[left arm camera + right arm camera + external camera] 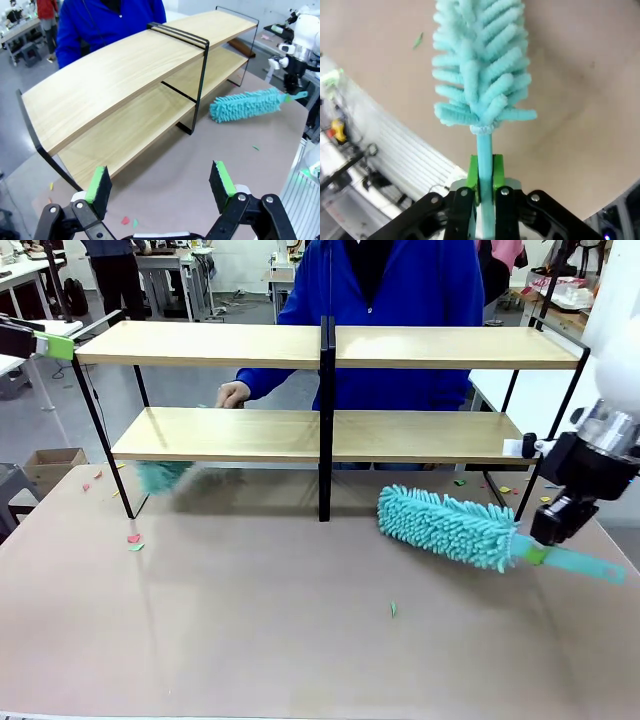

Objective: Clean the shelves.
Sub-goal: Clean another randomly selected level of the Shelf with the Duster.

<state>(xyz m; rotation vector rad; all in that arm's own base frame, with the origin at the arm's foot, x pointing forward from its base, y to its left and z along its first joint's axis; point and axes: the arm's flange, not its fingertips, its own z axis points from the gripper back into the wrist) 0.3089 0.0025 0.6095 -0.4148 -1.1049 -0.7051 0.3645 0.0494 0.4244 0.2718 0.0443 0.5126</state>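
Beige table (250, 640), shelves (250, 433) standing across the far half, frame feet on the top. Loose bits on it: green scrap (393, 609) mid-front, pink + green scraps (133, 540) front-left, small scraps (505, 490) by rt end.

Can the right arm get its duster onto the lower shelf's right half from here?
Probably yes. The right gripper holds the duster just in front of the shelves, right of the centre post; that half of the lower board is bare, and the person's hand is behind the left half.
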